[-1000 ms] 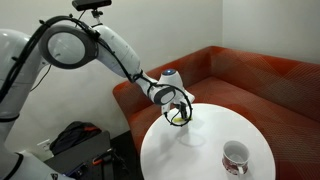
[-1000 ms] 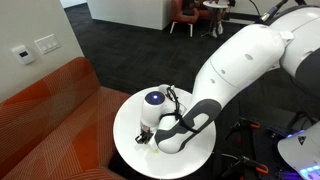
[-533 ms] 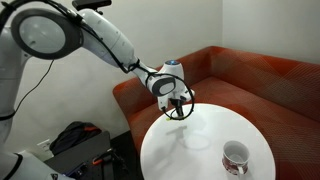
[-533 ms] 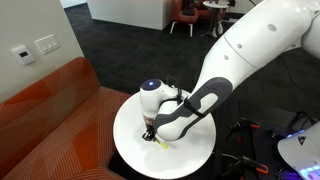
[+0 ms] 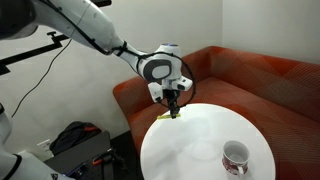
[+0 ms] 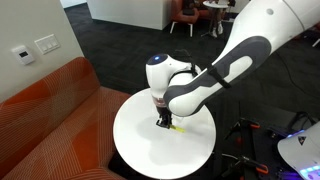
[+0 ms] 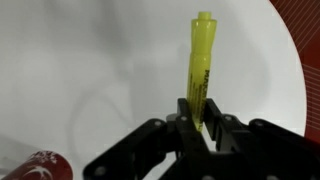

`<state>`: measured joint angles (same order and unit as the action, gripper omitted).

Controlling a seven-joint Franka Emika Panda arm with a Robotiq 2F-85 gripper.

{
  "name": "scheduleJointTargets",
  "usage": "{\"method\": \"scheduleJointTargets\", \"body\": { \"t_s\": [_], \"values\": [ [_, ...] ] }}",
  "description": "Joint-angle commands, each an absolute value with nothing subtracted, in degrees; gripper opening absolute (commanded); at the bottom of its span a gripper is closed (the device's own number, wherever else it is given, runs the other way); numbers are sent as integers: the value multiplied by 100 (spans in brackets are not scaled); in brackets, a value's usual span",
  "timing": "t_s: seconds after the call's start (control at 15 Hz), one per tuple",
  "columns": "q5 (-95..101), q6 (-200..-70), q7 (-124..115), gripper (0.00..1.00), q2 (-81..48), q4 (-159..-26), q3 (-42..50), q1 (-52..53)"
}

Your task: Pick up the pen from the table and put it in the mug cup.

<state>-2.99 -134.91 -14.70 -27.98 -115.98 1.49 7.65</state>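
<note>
The pen (image 7: 198, 62) is a thin yellow-green stick. My gripper (image 7: 199, 118) is shut on one end, and the pen sticks out beyond the fingertips above the white table (image 7: 90, 60). In both exterior views my gripper (image 5: 172, 108) (image 6: 165, 122) hangs well above the table near its edge, with the pen's yellow tip (image 5: 170, 116) (image 6: 176, 127) sticking out sideways from the fingers. The white mug cup with dark red markings (image 5: 235, 156) stands upright at the opposite side of the table (image 5: 200, 140). Its side shows at the lower left of the wrist view (image 7: 38, 166).
A red-orange sofa (image 5: 260, 80) (image 6: 50, 110) curves around the table. A black bag sits on the floor, and equipment sits on a dark stand beside the table. Chairs (image 6: 190, 15) stand far off across the dark carpet.
My arm has swung and risen, and the gripper has shifted along the table near its edge, ending upright with the pen held in its fingers. The mug has not moved.
</note>
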Motion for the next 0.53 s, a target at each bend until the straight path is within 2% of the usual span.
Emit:
{"method": "scheduleJointTargets", "body": {
  "t_s": [0.0, 0.47],
  "values": [
    [146, -13204, -1586, 5, -2056, -12129, 321, 737],
    [1328, -13669, -3180, 5, -1776, -12339, 814, 878]
  ]
}}
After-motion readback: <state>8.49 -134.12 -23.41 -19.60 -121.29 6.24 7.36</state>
